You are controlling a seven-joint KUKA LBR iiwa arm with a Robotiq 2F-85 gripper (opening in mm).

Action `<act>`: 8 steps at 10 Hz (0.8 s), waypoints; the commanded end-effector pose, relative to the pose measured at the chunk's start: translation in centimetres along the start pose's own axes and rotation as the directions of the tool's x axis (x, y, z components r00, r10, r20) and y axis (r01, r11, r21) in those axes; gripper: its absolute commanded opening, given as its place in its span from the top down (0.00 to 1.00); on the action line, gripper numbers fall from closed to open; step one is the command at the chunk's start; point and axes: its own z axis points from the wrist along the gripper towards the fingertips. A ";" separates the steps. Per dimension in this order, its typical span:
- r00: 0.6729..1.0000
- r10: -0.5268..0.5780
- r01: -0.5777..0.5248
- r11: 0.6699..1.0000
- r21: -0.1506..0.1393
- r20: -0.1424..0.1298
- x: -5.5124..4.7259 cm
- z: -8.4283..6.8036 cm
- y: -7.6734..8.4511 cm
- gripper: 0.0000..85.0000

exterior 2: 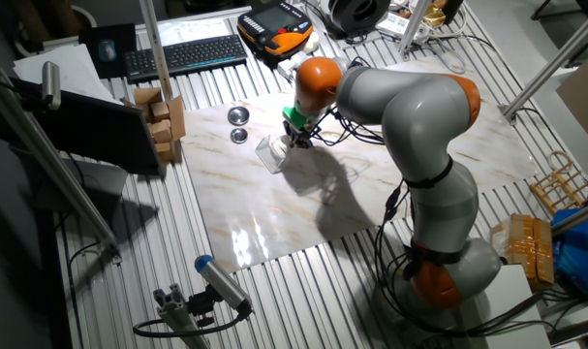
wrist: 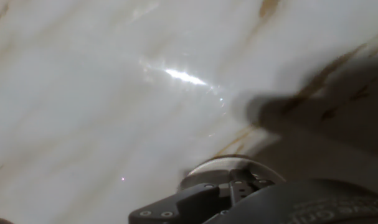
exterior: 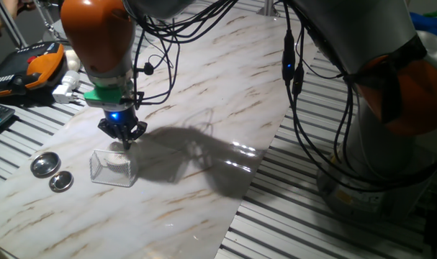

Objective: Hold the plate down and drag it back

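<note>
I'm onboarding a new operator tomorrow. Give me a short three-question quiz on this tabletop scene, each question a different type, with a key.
1. True or false: the two metal lids lie stacked on each other.
2. Multiple choice: the pincer is directly above (A) the keyboard, (B) the plate inside the clear box, (C) the lids.
3. Fill in: the tabletop has a ____ pattern.

Key: 1 false, they lie side by side; 2 B; 3 marble.
</note>
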 end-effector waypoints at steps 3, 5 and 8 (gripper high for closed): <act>1.000 -0.004 0.004 1.000 0.005 0.004 -0.7 -0.4 -0.1 1.00; 1.000 -0.009 0.009 1.000 0.003 -0.001 -1.0 -0.2 -0.2 1.00; 1.000 -0.010 0.010 1.000 0.005 0.000 -1.1 -0.3 -0.3 1.00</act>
